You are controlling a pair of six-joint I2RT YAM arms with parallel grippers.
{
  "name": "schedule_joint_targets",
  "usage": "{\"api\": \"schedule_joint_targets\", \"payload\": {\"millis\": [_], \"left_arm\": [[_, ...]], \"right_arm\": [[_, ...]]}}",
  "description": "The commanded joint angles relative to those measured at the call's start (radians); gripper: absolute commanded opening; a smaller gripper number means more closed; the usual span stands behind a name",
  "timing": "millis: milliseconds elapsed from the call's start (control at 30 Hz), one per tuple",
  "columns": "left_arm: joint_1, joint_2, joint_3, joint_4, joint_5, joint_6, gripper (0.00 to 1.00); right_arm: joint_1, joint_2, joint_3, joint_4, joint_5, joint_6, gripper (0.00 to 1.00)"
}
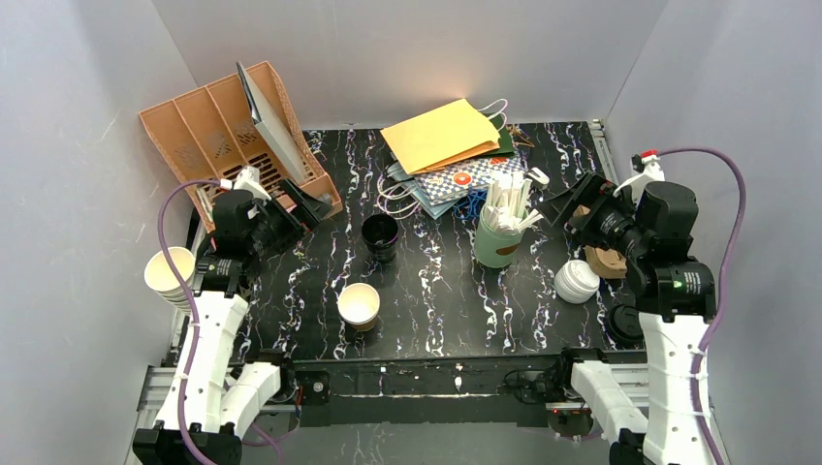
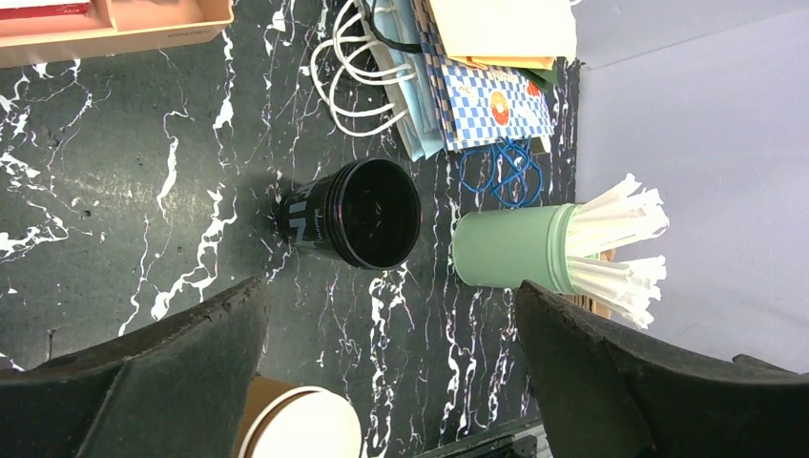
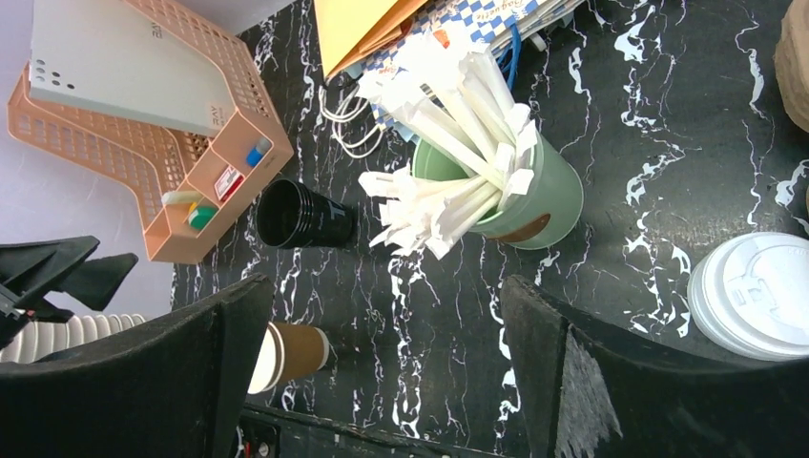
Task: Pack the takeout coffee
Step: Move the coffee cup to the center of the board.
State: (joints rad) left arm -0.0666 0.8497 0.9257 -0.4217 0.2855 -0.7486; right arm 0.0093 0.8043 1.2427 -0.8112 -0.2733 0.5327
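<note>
Top external view suggests packing has not begun: the brown cup [image 1: 359, 306] stands unlidded on the bench [image 1: 441, 310], the white lids [image 1: 578, 281] sit well apart from it, and the left end effector [image 2: 386, 310] and right end effector [image 3: 382, 296] both gape empty.

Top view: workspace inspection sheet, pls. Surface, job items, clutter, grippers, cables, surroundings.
Surface: black marbled table, no spills seen.
Job's things: one brown cup upright, unlidded, near the front edge; white lids stacked at right, apart from it.
Clutter: black cup; green straw holder; bag pile at back; orange organizer back left; cream cup stack at the left edge.
Grippers: left gripper and right gripper both open, empty, above the table.
Cables: purple cables loop off each arm; blue cord by the bags.
Surroundings: grey walls on three sides.
</note>
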Motion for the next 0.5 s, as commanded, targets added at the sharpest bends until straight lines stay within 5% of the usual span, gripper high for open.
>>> {"api": "schedule_joint_targets", "payload": {"millis": [0, 300, 467], "left_arm": [[0.004, 0.0, 0.01, 0.007, 0.055, 0.026, 0.98], [-0.069, -0.029, -0.055, 0.184, 0.105, -0.038, 0.98], [-0.336, 0.077, -0.06, 0.264, 0.004, -0.005, 0.98]], "right_arm": [[-0.001, -0.041, -0.045, 0.042, -0.027, -0.025, 0.98], [-0.001, -0.103, -0.12, 0.028, -0.043, -0.046, 0.98], [-0.002, -0.15, -0.231, 0.07, -0.11, -0.062, 0.96]]}}
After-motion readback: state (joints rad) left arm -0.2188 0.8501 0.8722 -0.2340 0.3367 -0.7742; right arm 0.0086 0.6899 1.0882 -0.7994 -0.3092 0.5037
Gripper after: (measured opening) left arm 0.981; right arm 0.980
